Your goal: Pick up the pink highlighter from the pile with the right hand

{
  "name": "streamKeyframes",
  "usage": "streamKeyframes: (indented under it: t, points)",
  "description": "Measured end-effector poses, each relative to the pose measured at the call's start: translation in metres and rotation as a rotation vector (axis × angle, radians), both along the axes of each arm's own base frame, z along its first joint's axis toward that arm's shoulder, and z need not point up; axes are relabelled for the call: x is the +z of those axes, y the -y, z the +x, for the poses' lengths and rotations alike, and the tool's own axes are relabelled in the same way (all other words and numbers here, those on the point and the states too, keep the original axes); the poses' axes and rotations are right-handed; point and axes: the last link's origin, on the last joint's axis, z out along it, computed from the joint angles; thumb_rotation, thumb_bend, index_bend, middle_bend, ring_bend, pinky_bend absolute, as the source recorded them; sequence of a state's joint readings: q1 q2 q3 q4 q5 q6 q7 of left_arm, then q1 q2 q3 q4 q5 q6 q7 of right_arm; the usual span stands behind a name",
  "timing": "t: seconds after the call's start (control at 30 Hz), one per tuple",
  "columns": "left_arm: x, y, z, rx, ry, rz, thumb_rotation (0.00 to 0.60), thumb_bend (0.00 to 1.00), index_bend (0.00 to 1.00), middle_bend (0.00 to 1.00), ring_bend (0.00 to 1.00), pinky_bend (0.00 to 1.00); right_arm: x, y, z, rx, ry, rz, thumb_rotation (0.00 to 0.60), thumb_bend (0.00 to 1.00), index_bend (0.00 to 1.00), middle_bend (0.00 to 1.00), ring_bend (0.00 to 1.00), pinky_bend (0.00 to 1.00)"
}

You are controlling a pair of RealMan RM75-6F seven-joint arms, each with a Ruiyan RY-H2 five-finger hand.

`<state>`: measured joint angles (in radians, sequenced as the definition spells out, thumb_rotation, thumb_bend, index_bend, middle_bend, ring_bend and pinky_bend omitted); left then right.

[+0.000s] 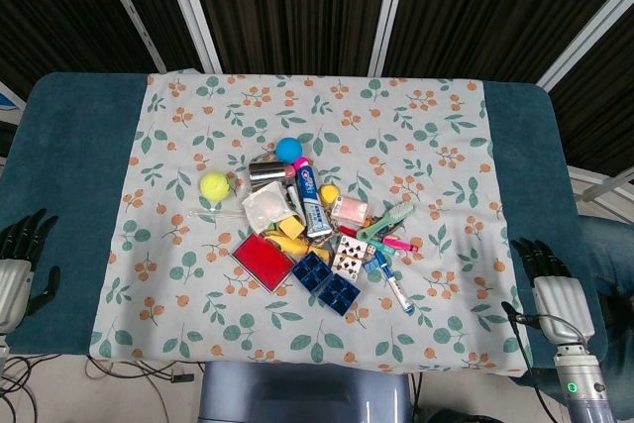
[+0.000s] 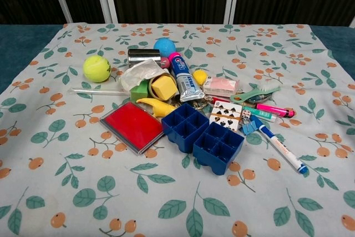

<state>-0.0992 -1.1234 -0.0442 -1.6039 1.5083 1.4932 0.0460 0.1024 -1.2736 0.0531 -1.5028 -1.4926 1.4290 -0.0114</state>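
Observation:
The pink highlighter [image 1: 398, 243] [image 2: 274, 110] lies flat at the right edge of the pile, just below a green toothbrush [image 2: 257, 94] and above a blue-capped white marker [image 2: 279, 144]. My right hand [image 1: 551, 282] hovers over the table's front right corner with fingers apart and nothing in it, well to the right of the highlighter. At the front left edge my left hand [image 1: 18, 264] also holds nothing, fingers spread. Neither hand appears in the chest view.
The pile also holds a toothpaste tube [image 2: 183, 79], blue trays [image 2: 203, 137], a red flat box [image 2: 133, 126], playing cards [image 2: 227, 116], a tennis ball [image 2: 97, 68], a blue ball [image 2: 164, 46] and a metal tin [image 2: 143, 56]. A floral cloth [image 1: 446, 136] covers the table.

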Motion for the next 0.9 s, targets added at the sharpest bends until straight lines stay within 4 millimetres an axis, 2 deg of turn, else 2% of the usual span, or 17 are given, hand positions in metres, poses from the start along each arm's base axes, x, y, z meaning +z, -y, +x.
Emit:
streamKeyframes:
  t: [0.23, 0.47, 0.7, 0.9]
  points:
    - [0.0, 0.002, 0.001, 0.0, 0.012, 0.001, 0.6, 0.52, 0.0, 0.0, 0.03, 0.09, -0.001, 0.016, 0.008, 0.01, 0.057, 0.024, 0.6, 0.23, 0.21, 0.27, 0.14, 0.22]
    - [0.0, 0.004, 0.003, -0.002, 0.025, 0.0, 0.6, 0.52, 0.0, 0.0, 0.03, 0.09, -0.011, 0.063, 0.028, 0.015, 0.146, 0.074, 0.6, 0.28, 0.27, 0.3, 0.14, 0.22]
    - [0.0, 0.003, 0.001, 0.01, 0.031, -0.009, 0.6, 0.52, 0.0, 0.0, 0.05, 0.09, -0.043, 0.111, 0.054, -0.024, 0.209, 0.091, 0.6, 0.31, 0.34, 0.36, 0.16, 0.22]
    - [0.002, 0.002, 0.0, 0.017, 0.04, -0.006, 0.6, 0.52, 0.0, 0.0, 0.05, 0.09, -0.079, 0.128, 0.069, -0.072, 0.203, 0.117, 0.6, 0.3, 0.36, 0.37, 0.16, 0.22]
